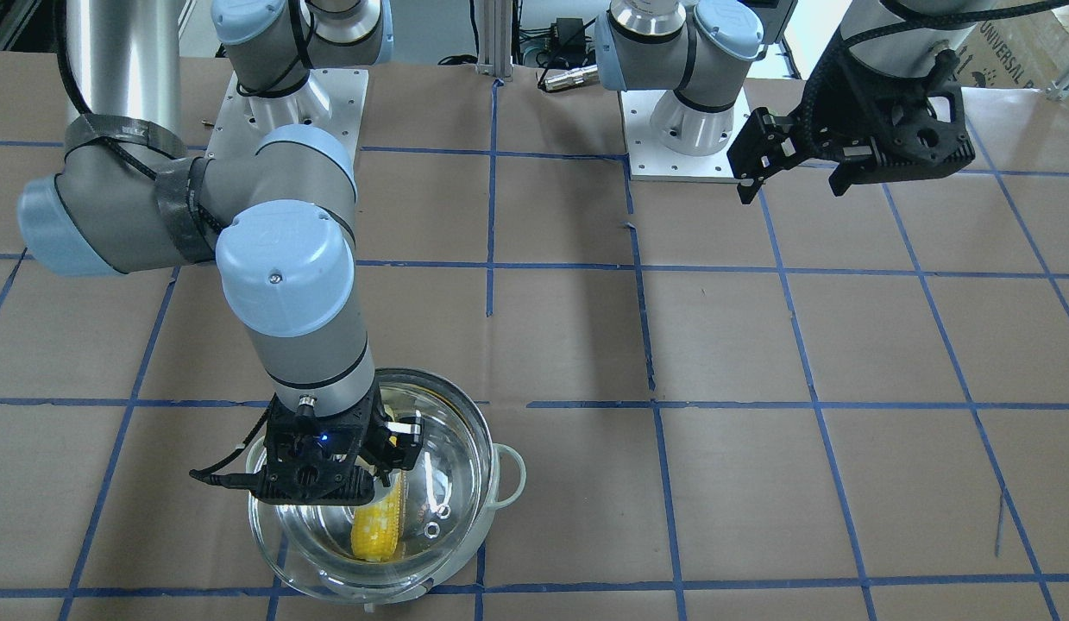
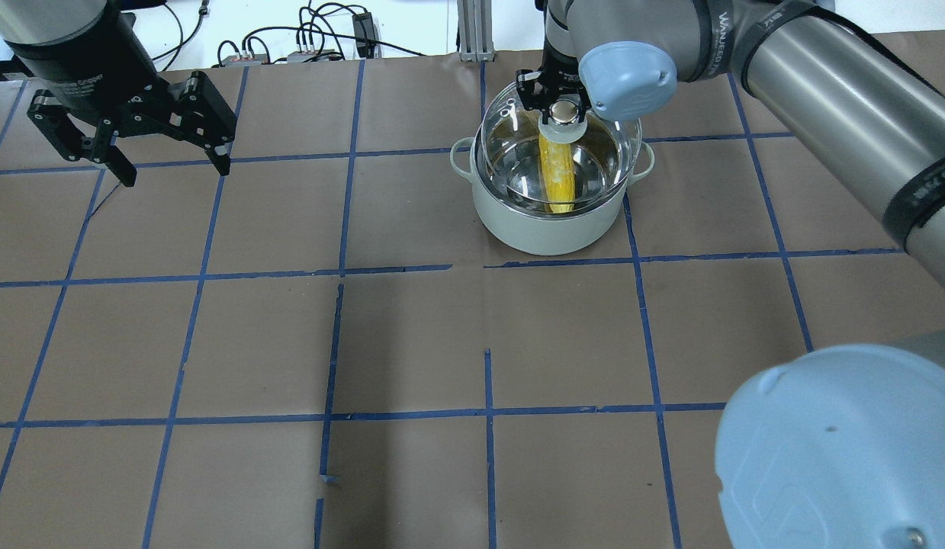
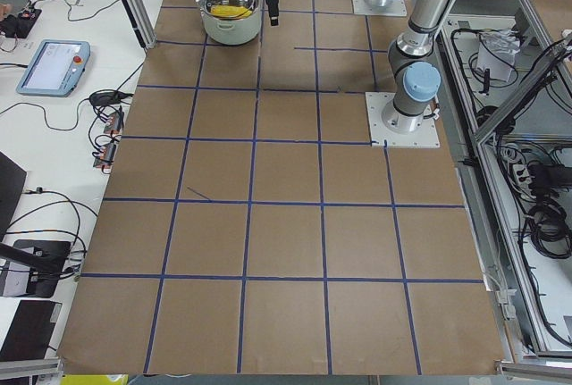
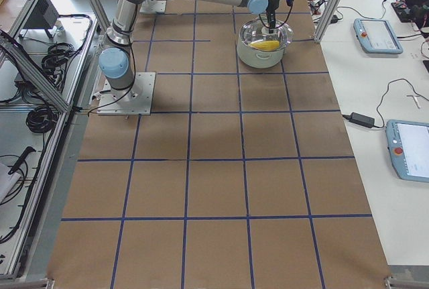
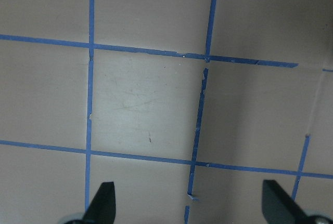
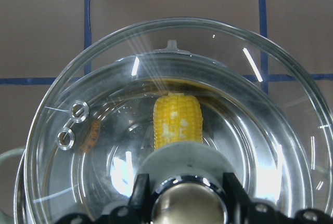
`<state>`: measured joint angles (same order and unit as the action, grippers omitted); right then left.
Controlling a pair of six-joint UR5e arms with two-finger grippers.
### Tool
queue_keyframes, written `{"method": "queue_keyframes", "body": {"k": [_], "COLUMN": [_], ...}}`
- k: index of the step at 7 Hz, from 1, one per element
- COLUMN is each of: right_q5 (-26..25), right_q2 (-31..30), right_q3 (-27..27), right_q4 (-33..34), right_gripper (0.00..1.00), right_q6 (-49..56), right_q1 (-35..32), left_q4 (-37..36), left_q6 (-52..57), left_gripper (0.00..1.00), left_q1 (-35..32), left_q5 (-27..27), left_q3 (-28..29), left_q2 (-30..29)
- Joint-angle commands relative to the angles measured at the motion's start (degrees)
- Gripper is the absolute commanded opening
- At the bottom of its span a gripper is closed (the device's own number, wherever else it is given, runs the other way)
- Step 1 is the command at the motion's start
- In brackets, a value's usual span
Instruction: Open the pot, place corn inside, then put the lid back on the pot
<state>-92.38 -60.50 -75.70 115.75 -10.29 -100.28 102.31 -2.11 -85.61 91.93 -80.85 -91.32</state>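
Facing the robot, the front view has the right gripper (image 1: 394, 435) clenched on the top of the lid (image 1: 448, 483), which hangs over the pot (image 1: 514, 483). The corn (image 1: 379, 522) lies inside, under the glass. Whether the lid's rim touches the pot's rim I cannot tell. The left gripper (image 1: 793, 185) hovers well apart near its own base, jaws spread and holding nothing.

Overhead, the right fingers close around the knob (image 2: 565, 113). The corn's long axis runs away from the robot, passing under that knob. The left gripper is far off on the other side, so only the right arm is placed for this step.

From the table's left end the pot (image 3: 231, 28) is small and far, and no gap at the rim can be read. From the right end, the corn (image 4: 266, 45) shows yellow in the pot with the right gripper above it.

The left wrist view gives only 2 fingertips (image 5: 104, 200) set wide apart over the table (image 5: 156, 104).

The right wrist view looks straight down past the knob. It shows 2 rings, the lid's rim outside and the pot's rim inside, and they are not quite concentric. I judge the pot to lie directly below the gripper. The coming move is then a short drop with a small centring nudge, followed by letting go.
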Motion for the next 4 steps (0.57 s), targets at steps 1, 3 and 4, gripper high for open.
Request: {"method": "queue_keyframes", "body": {"k": [1,3,4], "right_q5": [0.53,0.89,0.89], "right_q2": [-0.14,-0.23,-0.23], "right_q3": [0.20,0.20,0.11], "right_q4": [-0.43,-1.48,-1.84], "right_gripper": [0.17,0.17,0.16], "right_q6": [-0.25,-0.78,-0.78], "right_q1": [-0.01,-0.01,-0.01], "left_q4": [0.00,0.00,0.00], "left_q6": [0.00,0.00,0.00], "left_gripper": [1.00,1.00,1.00], "left_q1": [0.00,0.00,0.00], "left_q5": [0.00,0.00,0.00], "left_q3": [-0.01,-0.10,-0.10], "left_q2": [0.01,0.01,0.01]}}
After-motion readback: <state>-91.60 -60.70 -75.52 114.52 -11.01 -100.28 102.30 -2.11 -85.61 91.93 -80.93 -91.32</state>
